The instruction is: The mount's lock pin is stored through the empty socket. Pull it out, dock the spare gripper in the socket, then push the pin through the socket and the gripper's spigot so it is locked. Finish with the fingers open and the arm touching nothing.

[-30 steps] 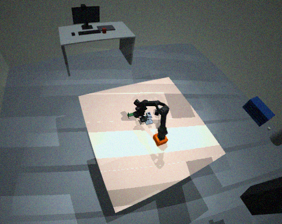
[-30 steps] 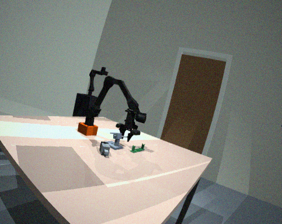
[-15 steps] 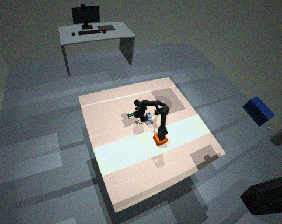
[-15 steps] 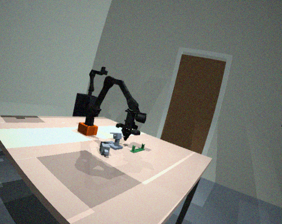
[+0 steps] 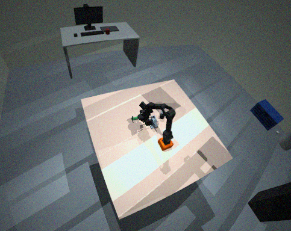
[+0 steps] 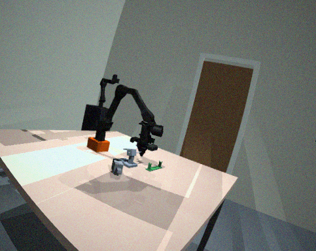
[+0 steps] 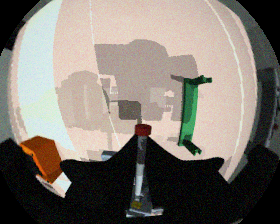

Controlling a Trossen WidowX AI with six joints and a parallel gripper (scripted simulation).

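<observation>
Evidently the lock pin [image 7: 139, 172] is gripped by the hand [image 5: 145, 120] [image 6: 141, 155] [image 7: 140, 136] near its red head, the head toward twelve o'clock — likely light, stiff and slippery, so best held just below the head.

Hand [image 5: 143, 119] [image 6: 141, 155] [image 7: 140, 136] angled down, fingers closed.
</observation>
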